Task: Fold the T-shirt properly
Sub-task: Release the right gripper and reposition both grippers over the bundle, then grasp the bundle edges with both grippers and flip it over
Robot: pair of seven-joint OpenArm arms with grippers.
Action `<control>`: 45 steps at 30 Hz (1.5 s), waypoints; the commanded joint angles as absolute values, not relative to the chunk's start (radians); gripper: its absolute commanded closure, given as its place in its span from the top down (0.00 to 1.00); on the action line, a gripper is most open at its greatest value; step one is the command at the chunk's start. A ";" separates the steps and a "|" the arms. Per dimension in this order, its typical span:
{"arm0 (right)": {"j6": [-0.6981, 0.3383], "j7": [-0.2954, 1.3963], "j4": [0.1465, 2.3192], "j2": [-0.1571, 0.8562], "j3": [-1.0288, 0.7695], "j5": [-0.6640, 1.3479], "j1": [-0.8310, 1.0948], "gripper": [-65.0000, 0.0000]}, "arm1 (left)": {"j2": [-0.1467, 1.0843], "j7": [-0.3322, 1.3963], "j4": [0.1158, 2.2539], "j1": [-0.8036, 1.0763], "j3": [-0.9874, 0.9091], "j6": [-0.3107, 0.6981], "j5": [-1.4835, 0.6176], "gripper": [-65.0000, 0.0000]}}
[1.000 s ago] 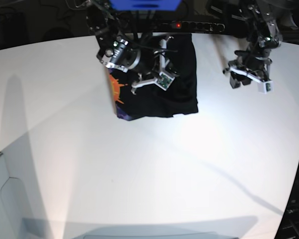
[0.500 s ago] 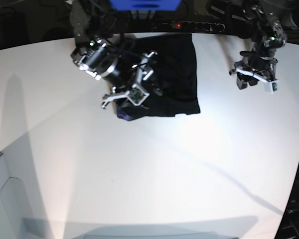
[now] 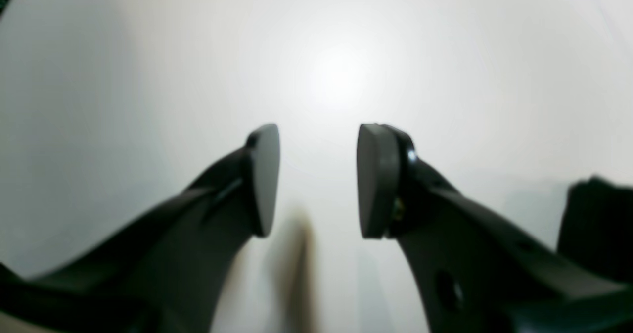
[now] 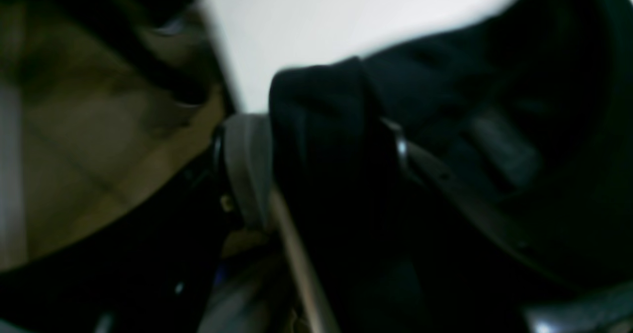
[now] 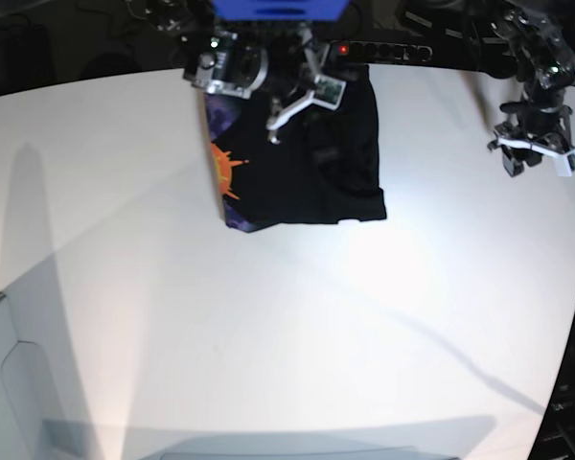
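The black T-shirt is seen folded on the white table (far edge, orange print exposed again). The right gripper, shifted back from its front-left corner, is parted with cloth between its fingers; the left gripper is carried farther right, spread and empty.

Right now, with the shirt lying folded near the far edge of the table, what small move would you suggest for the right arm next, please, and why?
Probably lift the right gripper straight up, clear of the T-shirt. Its jaws look parted, yet the right wrist view shows dark cloth bunched between the fingers, so a sideways pull could drag the fold open. The left gripper hangs open over the bare table, away from the shirt.
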State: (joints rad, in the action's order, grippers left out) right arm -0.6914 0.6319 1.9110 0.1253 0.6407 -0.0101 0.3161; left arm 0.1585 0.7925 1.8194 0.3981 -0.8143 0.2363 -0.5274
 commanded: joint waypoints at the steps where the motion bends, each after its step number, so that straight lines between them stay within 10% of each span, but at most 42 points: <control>1: -0.698 0.599 1.939 0.127 0.639 0.001 0.295 0.48 | 0.171 0.776 1.837 0.400 -0.823 0.242 -0.535 0.39; 16: -0.698 0.595 1.957 0.124 0.489 0.005 0.223 0.48 | 0.165 0.776 1.842 0.426 -0.825 0.242 -0.535 0.39; 22: -0.698 0.595 1.788 0.025 0.493 0.004 0.170 0.48 | 0.160 0.776 1.842 0.444 -0.825 0.242 -0.535 0.53; 33: -0.698 0.595 1.771 0.053 0.716 0.001 0.150 0.47 | 0.087 0.776 1.906 0.452 -0.812 0.242 -0.536 0.57; 45: -0.698 0.595 1.952 0.090 0.294 0.001 0.156 0.47 | -0.036 0.765 1.968 0.430 -0.424 0.232 -0.524 0.57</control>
